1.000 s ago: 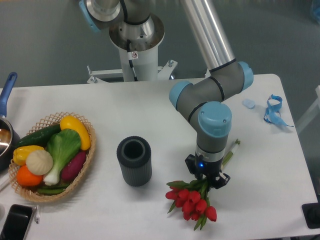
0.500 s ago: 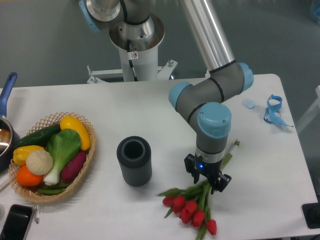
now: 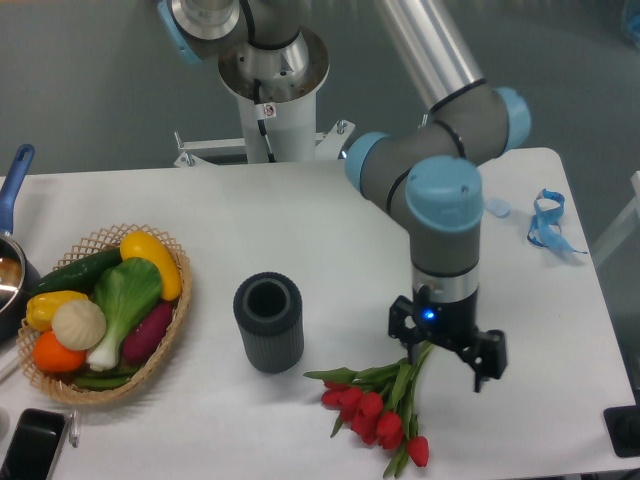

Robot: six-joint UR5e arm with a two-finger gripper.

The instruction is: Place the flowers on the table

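The flowers (image 3: 372, 408), a bunch of red tulips with green stems and leaves, lie flat on the white table (image 3: 300, 220) near its front edge, heads toward the front left and stems running up to the right. My gripper (image 3: 447, 352) hangs over the stem end, a little to the right of the heads. Its jaws stand wide apart with nothing between them. The stems pass under the left finger; I cannot tell whether it touches them.
A dark ribbed cylindrical vase (image 3: 268, 322) stands left of the flowers. A wicker basket (image 3: 170, 335) of vegetables sits at the left. A blue ribbon (image 3: 548, 222) lies at the far right, a phone (image 3: 28, 443) at the front left corner, a pot (image 3: 10, 270) at the left edge.
The gripper has let go of the tulips, opened wide and risen, slightly to the right. The bunch has dropped flat onto the table and spread out.
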